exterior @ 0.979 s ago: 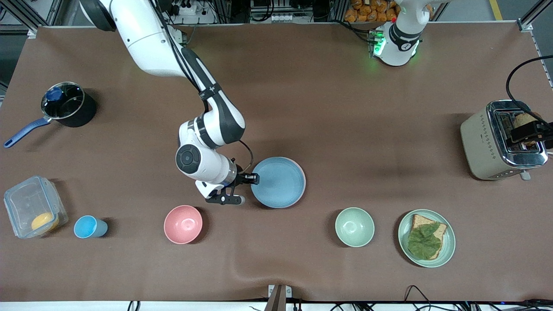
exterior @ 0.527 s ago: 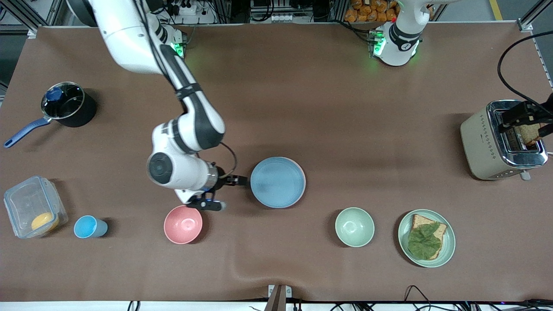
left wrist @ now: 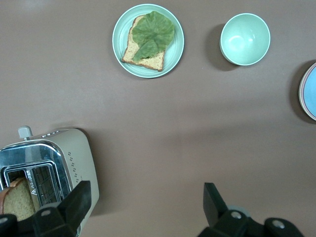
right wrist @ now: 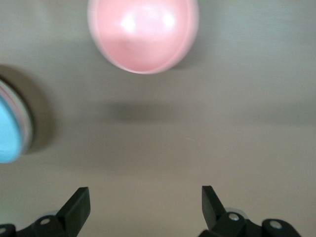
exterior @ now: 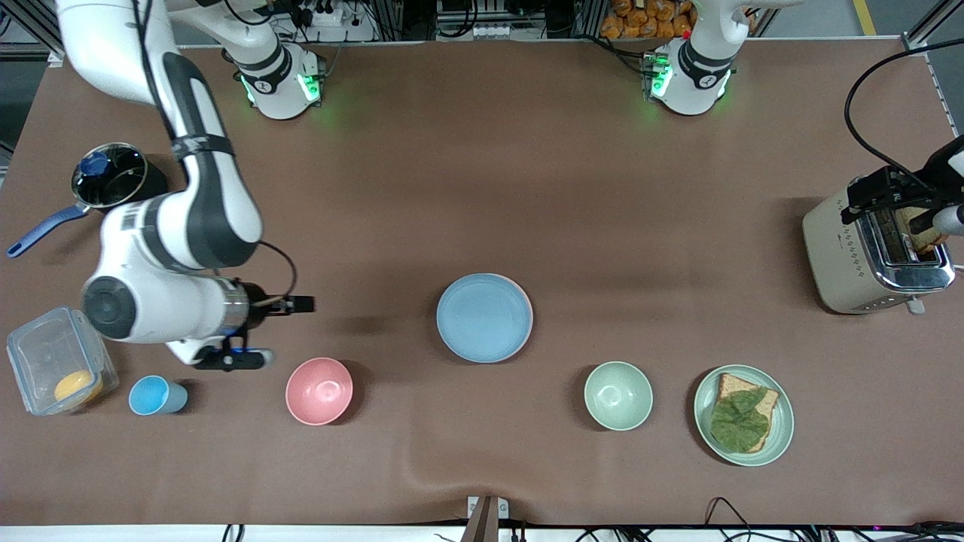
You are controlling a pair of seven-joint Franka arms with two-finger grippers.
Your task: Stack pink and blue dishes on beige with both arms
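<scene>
The blue plate (exterior: 484, 318) lies flat at the table's middle. A pink rim (exterior: 531, 322) peeks out beneath it, so it rests on the pink plate. The stack also shows at the edge of the left wrist view as the blue plate (left wrist: 310, 91) and in the right wrist view as the blue plate (right wrist: 9, 131). A beige plate's rim is visible beneath the pink one. My right gripper (exterior: 303, 305) (right wrist: 145, 202) hangs open and empty over bare table, apart from the stack, toward the right arm's end. My left gripper (exterior: 892, 197) (left wrist: 145, 197) is open and empty over the toaster.
A pink bowl (exterior: 318, 391) and a blue cup (exterior: 154, 395) sit near the right gripper, with a clear box (exterior: 53, 361) and a pot (exterior: 120, 181) at that end. A green bowl (exterior: 618, 395), a green plate (exterior: 787, 421) with toast and the toaster (exterior: 851, 256) stand toward the left arm's end.
My right gripper has left the blue plate's rim and swung away toward the right arm's end of the table. The left gripper has shifted a little over the toaster.
</scene>
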